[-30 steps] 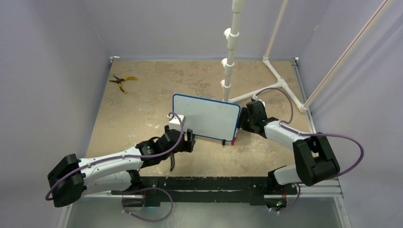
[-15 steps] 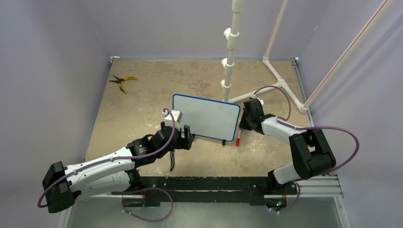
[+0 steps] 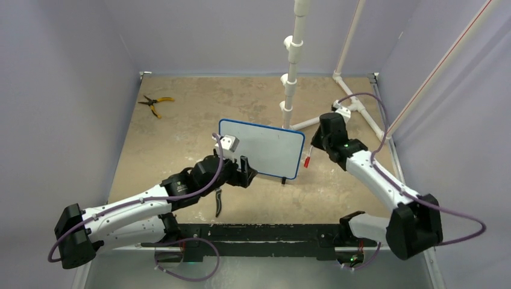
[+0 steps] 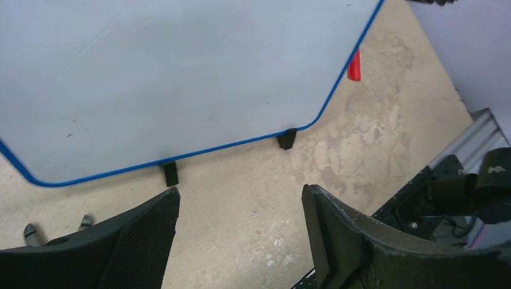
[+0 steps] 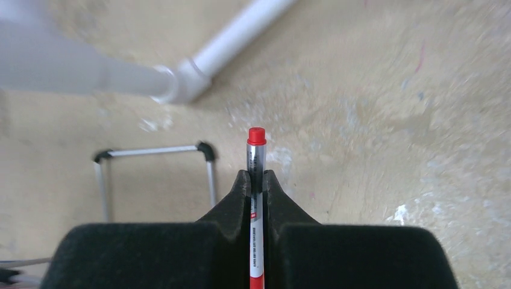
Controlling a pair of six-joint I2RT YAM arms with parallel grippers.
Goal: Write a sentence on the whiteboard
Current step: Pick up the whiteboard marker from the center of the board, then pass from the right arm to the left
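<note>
The whiteboard (image 3: 262, 147) stands on small black feet in the middle of the table, blue-framed. Its face (image 4: 181, 78) is blank white in the left wrist view, so the sentence is not yet written. My left gripper (image 3: 244, 171) (image 4: 241, 195) hangs open just in front of the board's lower left edge, with only bare table between its fingers. My right gripper (image 3: 316, 146) (image 5: 256, 176) is shut on a red-and-white marker (image 5: 255, 150) and holds it off the table, just right of the board. The marker's red end (image 3: 306, 161) points down.
Yellow-handled pliers (image 3: 155, 103) lie at the far left. A white pipe post (image 3: 292, 66) rises behind the board, with pipe legs (image 3: 355, 105) (image 5: 199, 72) spreading to the back right. A slim dark object (image 3: 218, 203) lies by my left arm. Purple walls close in the table.
My right gripper has shut on the marker beside the board's right edge and lifted it up and back. The left gripper has shifted a little right along the board's lower edge, staying open.
</note>
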